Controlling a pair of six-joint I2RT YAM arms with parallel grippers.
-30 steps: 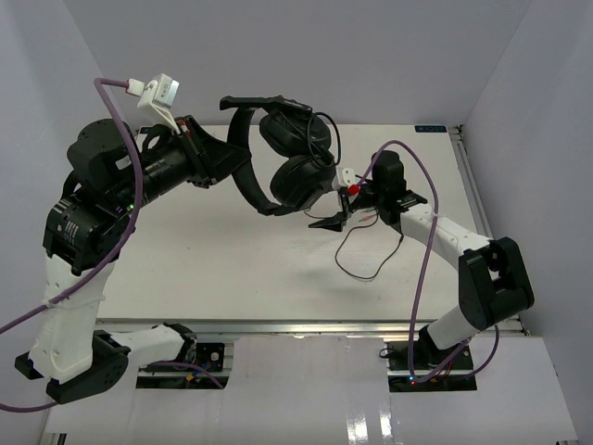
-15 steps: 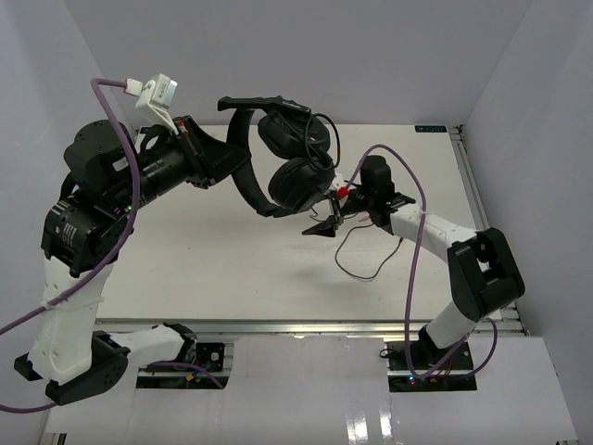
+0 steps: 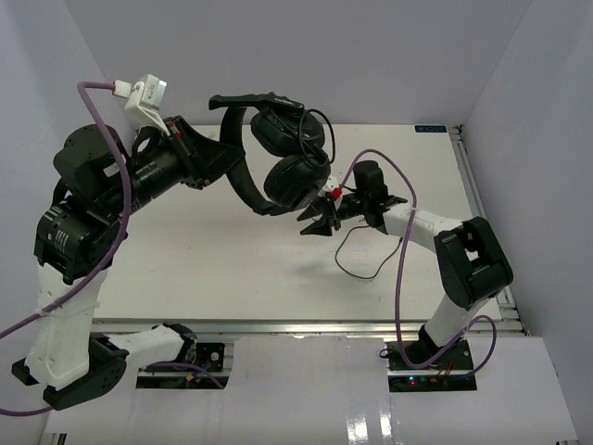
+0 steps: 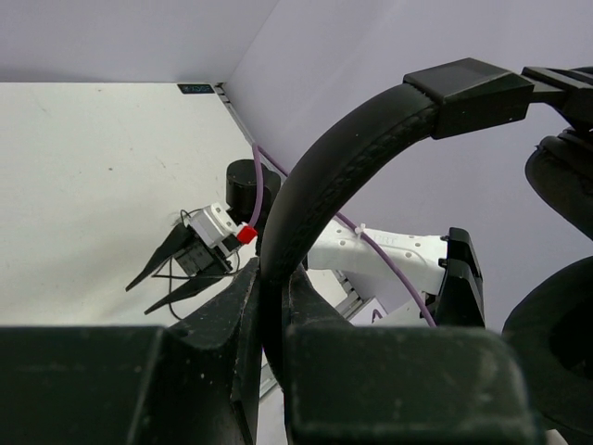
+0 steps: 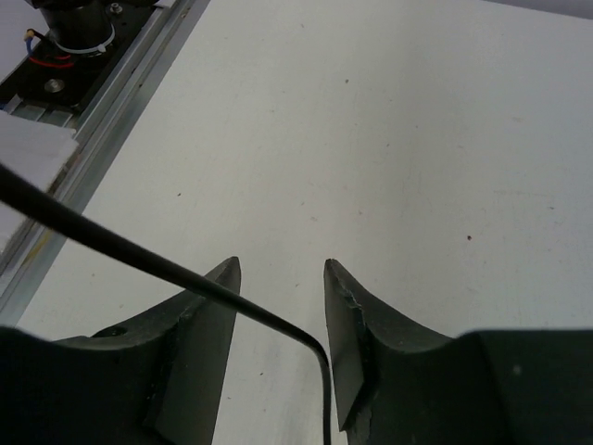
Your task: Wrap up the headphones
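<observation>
Holds the headphones (image 3: 278,158) up in the air with the left gripper (image 3: 227,165), in the upper middle of the top view, well above the white bench (image 3: 185,260). Pinches the curved headband (image 4: 352,158) tight between two black fingers (image 4: 227,320) at the bottom of the left wrist view, so clenched and grasping the headphones. Lets the two round earcups (image 3: 289,178) hang one above the other, just right of the headband. Lets the thin black cord (image 3: 357,269) drop down into a loose loop that lies on the bench, in the middle right of the top view.

Reaches in with the right gripper (image 3: 312,221) just below the lower earcup, near it but not touching as far as can be seen. Shows a clear gap between that gripper's two dark fingertips (image 5: 222,278) in the right wrist view, so released and not squeezing. Has the cord coming in from the left edge of that view, crossing over the fingertip on the left, then bending down inside the gap. Cannot tell if the cord touches the fingertip on the right.
</observation>
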